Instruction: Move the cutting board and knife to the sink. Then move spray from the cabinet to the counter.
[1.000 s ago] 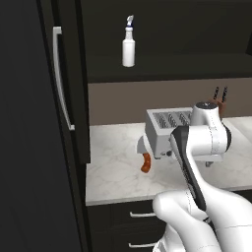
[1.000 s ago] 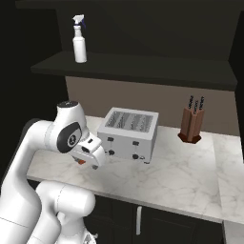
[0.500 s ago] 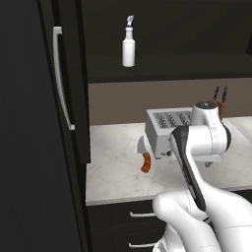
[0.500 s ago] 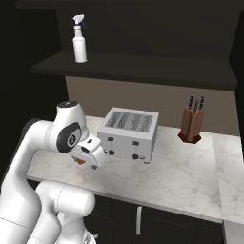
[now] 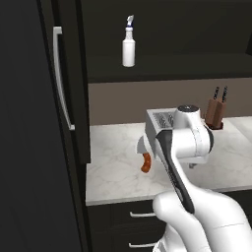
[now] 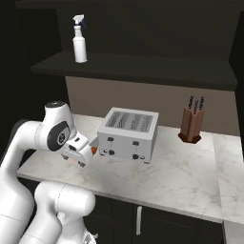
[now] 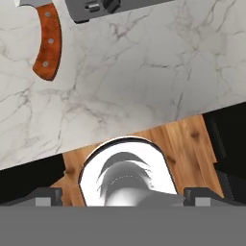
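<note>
The fingers (image 7: 123,194) stood spread wide, holding nothing, above the marble table (image 7: 144,72). The knife (image 7: 48,41) lay ahead of them, beside the toaster (image 6: 127,134).

One spray bottle (image 6: 79,44) on the shelf. One toaster (image 6: 128,134) on the table. One wooden knife block (image 6: 191,125) holding three black-handled knives. One knife with an orange-red handle (image 7: 47,42). One silver bar handle (image 5: 61,98) on the cabinet door.
</note>
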